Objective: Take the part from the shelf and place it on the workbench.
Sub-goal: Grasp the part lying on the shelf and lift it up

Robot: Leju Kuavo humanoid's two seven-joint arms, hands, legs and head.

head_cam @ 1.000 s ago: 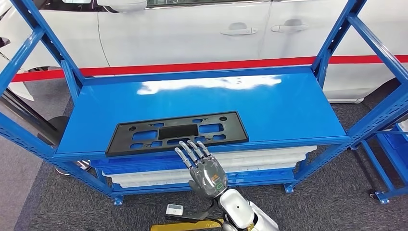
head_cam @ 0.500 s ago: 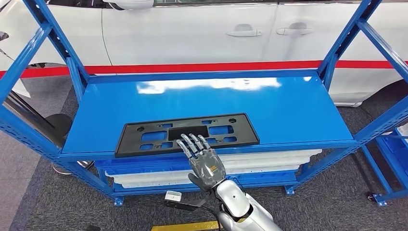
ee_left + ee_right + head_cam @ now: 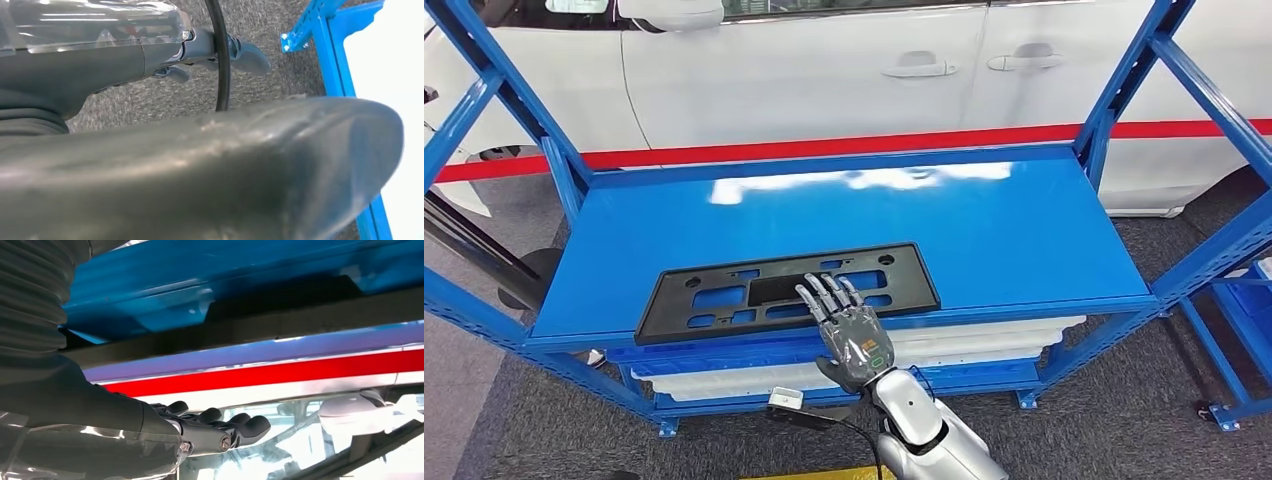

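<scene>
Just above the front edge of the shelf [image 3: 1024,220], the right hand [image 3: 849,325] reaches forward with its fingers [image 3: 824,295] straight and slightly spread, holding nothing. The fingertips lie over the middle of the part [image 3: 724,292], a flat black rectangular plate frame with cut-outs; whether they actually touch it cannot be told. In the right wrist view the same hand [image 3: 210,427] shows its dark fingers extended side by side, with nothing between them. The part lies flat on the blue top board, close to its front lip and left of centre, its long side running along that lip. Below that board, white trays [image 3: 984,335] are stacked on a lower level. Behind the shelf stands a white car [image 3: 824,70] with a red tape stretched in front of it. Grey carpet [image 3: 1104,420] covers the floor. In the left wrist view the left hand [image 3: 190,170] appears as a blurred grey mass over the carpet, and its fingers' state cannot be told.
</scene>
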